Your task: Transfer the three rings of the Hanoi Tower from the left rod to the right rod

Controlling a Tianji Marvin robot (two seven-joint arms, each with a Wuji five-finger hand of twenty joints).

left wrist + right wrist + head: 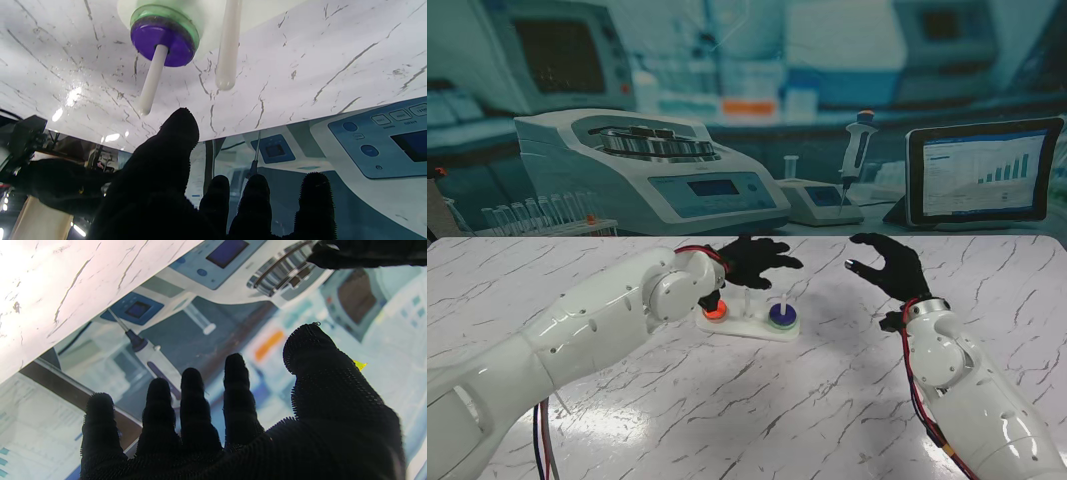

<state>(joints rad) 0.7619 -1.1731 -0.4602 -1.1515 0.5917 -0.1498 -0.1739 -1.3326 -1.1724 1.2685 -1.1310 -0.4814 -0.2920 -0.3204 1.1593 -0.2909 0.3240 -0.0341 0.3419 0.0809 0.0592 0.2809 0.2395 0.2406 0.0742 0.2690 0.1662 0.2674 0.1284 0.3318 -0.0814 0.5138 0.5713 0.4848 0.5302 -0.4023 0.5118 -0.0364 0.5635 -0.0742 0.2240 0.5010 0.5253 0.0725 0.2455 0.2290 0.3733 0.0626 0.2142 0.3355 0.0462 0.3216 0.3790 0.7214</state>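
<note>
The white tower base point(745, 325) lies mid-table with three white rods. A purple ring point(780, 314) sits on a green ring point(782, 322) at the foot of the right rod; the left wrist view shows this purple ring point(162, 41), the green ring point(165, 20) under it and the bare middle rod point(228, 43). An orange ring point(715, 311) rests at the left rod, half hidden by my left forearm. My left hand point(752, 260), in a black glove, hovers open over the rods, holding nothing. My right hand point(889, 265) floats open to the right of the base, fingers spread, also seen as my right hand point(267, 426).
A printed lab backdrop with a centrifuge point(647, 165), a pipette point(855, 150) and a tablet point(982, 172) stands behind the far table edge. White marble table top point(757, 410) stretches bare nearer to me between the two arms.
</note>
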